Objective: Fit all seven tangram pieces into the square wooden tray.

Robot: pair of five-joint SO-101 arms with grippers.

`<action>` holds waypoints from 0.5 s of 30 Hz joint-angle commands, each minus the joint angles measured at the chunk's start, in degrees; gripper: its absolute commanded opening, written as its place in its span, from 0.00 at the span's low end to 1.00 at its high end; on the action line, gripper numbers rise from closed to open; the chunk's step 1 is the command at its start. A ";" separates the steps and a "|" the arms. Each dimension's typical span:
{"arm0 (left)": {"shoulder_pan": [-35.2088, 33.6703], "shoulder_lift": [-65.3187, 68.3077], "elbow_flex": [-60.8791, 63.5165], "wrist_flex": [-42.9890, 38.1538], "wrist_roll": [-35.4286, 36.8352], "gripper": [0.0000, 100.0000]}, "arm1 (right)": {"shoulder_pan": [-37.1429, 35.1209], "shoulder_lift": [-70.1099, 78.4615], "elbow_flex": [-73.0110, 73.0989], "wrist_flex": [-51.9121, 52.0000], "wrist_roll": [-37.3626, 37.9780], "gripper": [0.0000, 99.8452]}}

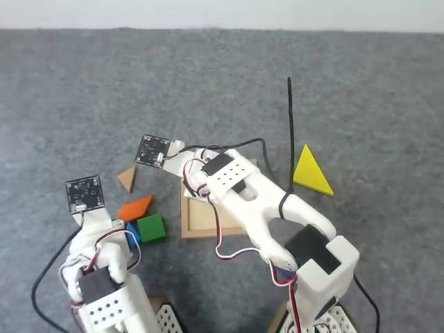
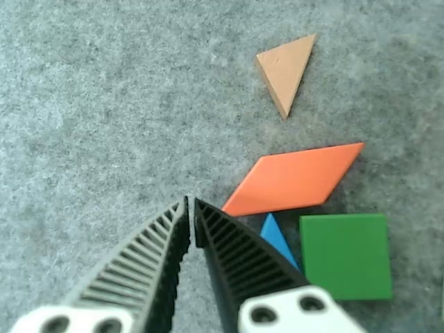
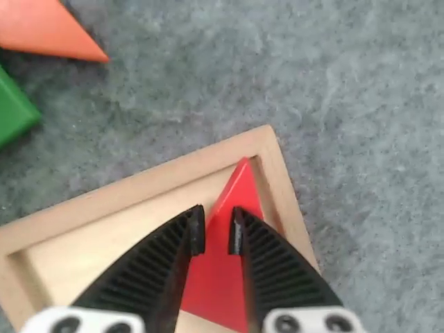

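high view: square wooden tray (image 1: 197, 223) at table centre, mostly covered by the right arm (image 1: 250, 201) lying across it, so part of the tray's inside is hidden. the right wrist view fills that gap: red triangle (image 3: 243, 194) lies flat in the tray (image 3: 139, 184), its point tucked into one corner. right gripper (image 3: 216, 232) hangs over that piece with its jaws parted by a narrow gap, red showing between them, clamped on nothing. whether the tips touch the piece, cannot tell.

left wrist view: left gripper (image 2: 191, 208) pinched closed with nothing in it, over bare grey felt, just beside the orange parallelogram (image 2: 295, 179). a blue triangle (image 2: 277, 239) sits between the orange piece and the green square (image 2: 345, 253), partly behind a finger. the tan triangle (image 2: 286, 69) lies apart, farther out.

high view places these four beside the tray on the left arm's side: tan (image 1: 127, 178), orange (image 1: 135, 207), green (image 1: 151, 227), blue (image 1: 132, 232). the yellow triangle (image 1: 310, 171) lies alone on the tray's other side, well apart. a black cable (image 1: 290, 132) runs past it.
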 commanded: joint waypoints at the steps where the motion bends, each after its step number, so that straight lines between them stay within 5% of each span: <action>1: 0.44 -0.97 -0.66 0.26 -0.18 0.01 | 1.27 0.04 -0.62 1.27 4.04 0.07; 15: 0.44 -0.97 -0.66 0.26 -0.18 0.01 | 1.71 0.04 -0.79 4.26 13.45 0.06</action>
